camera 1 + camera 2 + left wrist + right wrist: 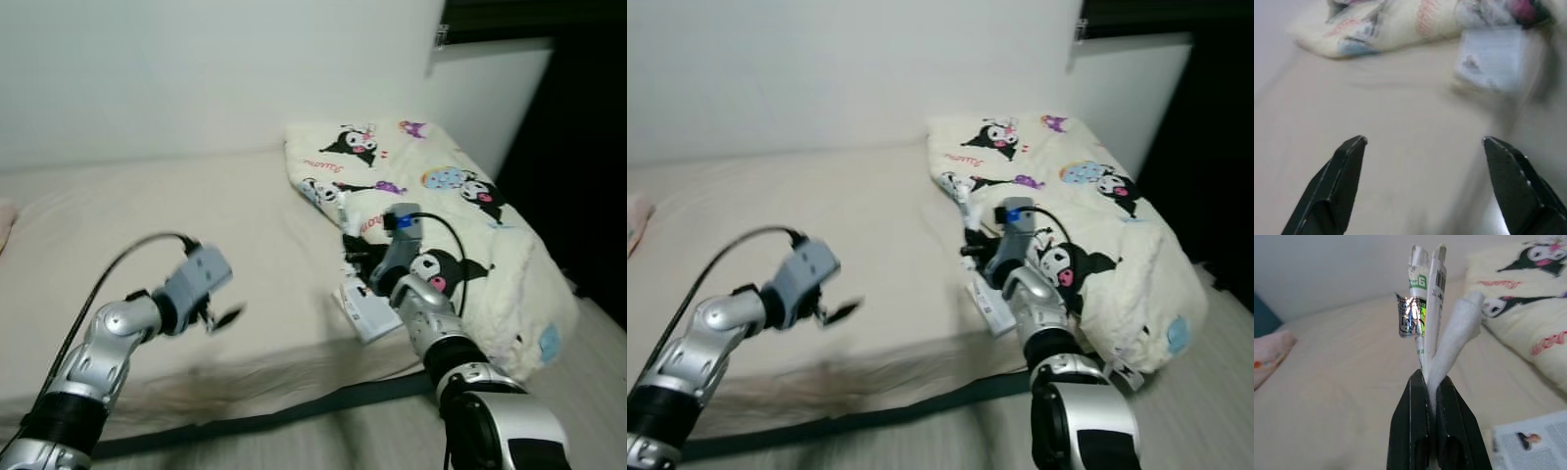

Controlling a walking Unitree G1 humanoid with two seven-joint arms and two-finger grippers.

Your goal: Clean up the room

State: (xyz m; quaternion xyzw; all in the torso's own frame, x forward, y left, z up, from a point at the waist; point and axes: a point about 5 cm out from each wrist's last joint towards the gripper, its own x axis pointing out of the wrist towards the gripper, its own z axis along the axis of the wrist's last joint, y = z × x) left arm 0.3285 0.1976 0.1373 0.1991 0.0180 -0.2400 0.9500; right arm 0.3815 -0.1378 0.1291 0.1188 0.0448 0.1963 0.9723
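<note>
Over the bed (196, 215), right gripper (1431, 382) pinches crumpled wrappers (1425, 303) for disposal; left gripper (1422, 147) hangs spread, empty.

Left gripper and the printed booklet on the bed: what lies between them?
Only bare beige sheet, as the left wrist view shows, between the open left gripper and the booklet.
</note>
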